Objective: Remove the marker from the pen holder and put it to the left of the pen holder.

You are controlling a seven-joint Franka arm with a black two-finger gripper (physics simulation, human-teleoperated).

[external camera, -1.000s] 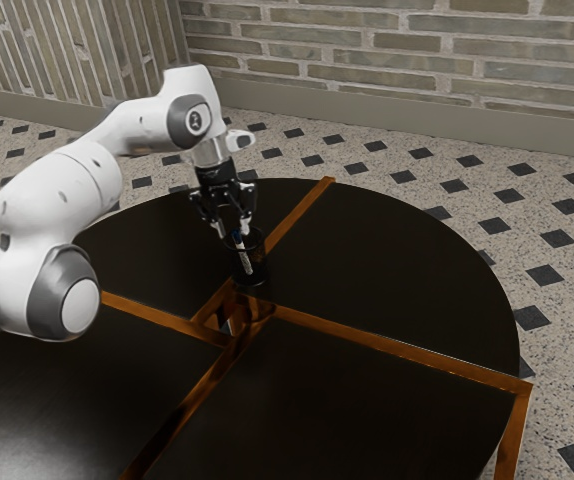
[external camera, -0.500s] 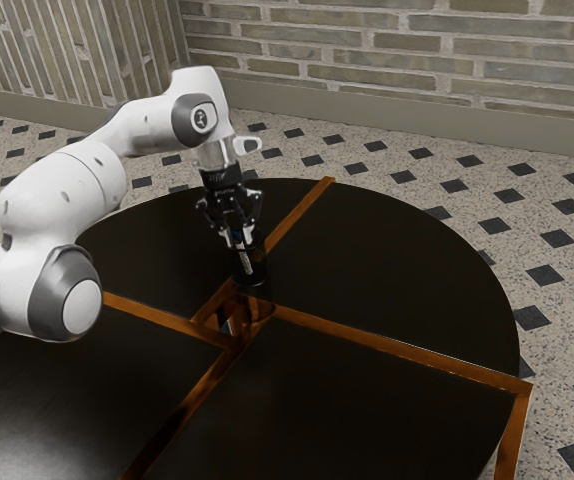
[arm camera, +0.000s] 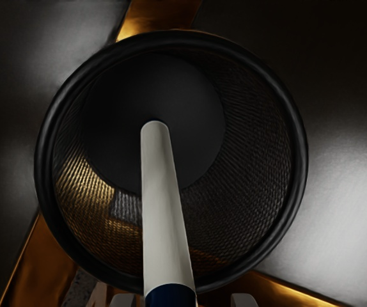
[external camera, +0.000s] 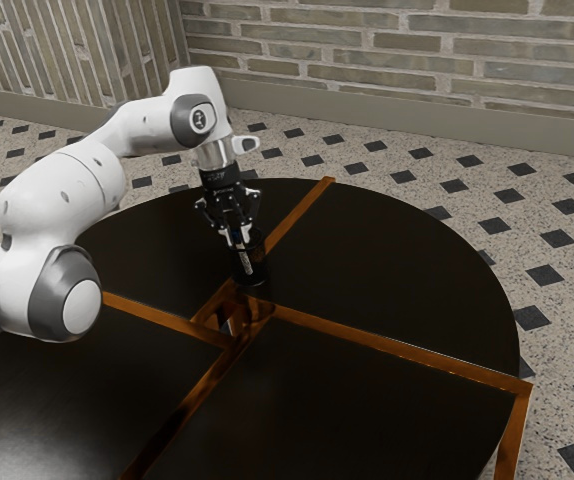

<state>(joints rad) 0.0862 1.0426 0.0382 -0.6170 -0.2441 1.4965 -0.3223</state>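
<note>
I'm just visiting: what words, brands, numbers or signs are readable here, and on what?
No text is readable.
Arm: a small dark mark on a round joint cap, too small to make out.
End effector: faint pale marks above it, too small to read.
Marker and pen holder: no lettering visible.

Wrist view: marker [arm camera: 163,211] cut off at blue part | exterior view: arm [external camera: 62,195], table [external camera: 367,410] cut off

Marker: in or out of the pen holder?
In: the wrist view has the marker reaching down inside the pen holder, below its rim.
</note>
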